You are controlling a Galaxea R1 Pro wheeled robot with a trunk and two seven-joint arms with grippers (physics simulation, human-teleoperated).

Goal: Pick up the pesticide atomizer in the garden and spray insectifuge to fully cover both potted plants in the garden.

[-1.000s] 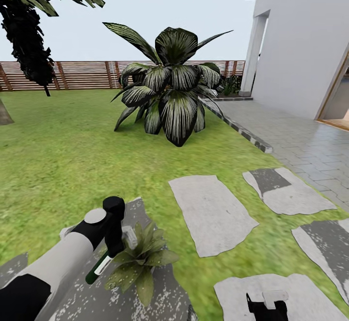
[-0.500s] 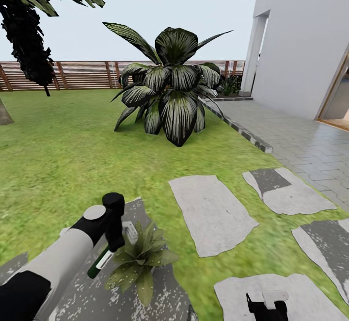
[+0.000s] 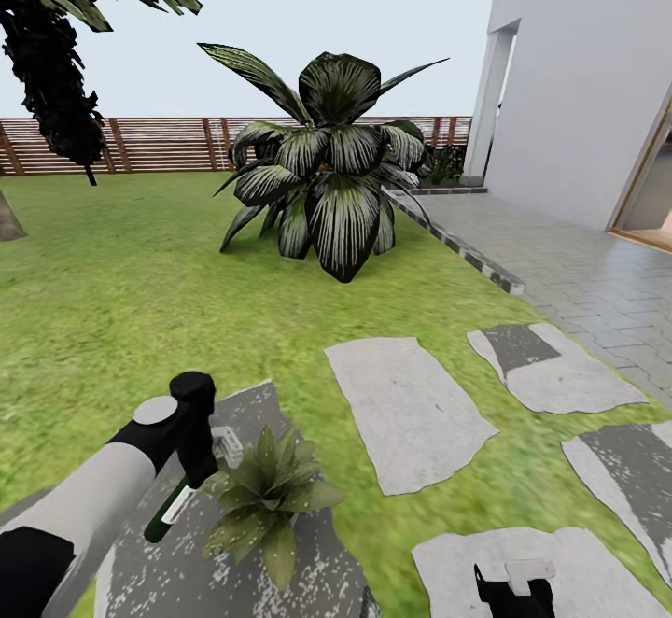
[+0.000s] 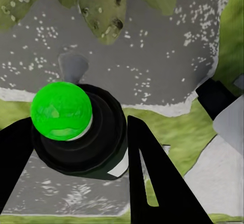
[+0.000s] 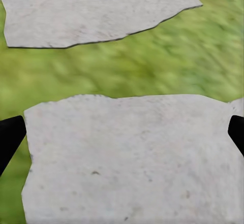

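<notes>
— So, what does the head view give you?
— Lower left of the frame, the left pincer [image 3: 191,469] pinches the slim dark pesticide atomizer with a pale label [image 3: 166,513], which hangs tilted down from it over a dark grey speckled stepping stone [image 3: 177,571]. Just right of the bottle, a low rosette of broad pointed green leaves, one potted plant [image 3: 263,498], sits on that same stone.
— And the other arm?
— The right pincer [image 3: 515,582] shows at the bottom edge, right of centre, over a pale grey flat stone [image 3: 597,571]; from here I cannot tell how its fingers stand. A big dark striped-leaf shrub [image 3: 327,170] stands in the upper middle, on the green lawn [image 3: 121,282].
— Now the left wrist view?
— The atomizer is seen from its top, a bright green round cap [image 4: 61,110] on the dark body at left centre, clamped between two black fingers [image 4: 147,173]. Leaves of the plant [image 4: 101,3] lie along the upper edge, the speckled stone beneath them.
— The right wrist view?
— Black fingertips [image 5: 10,135] at both side edges, spread wide with nothing between them, above the pale stone [image 5: 127,163] and blurred grass [image 5: 127,71].
</notes>
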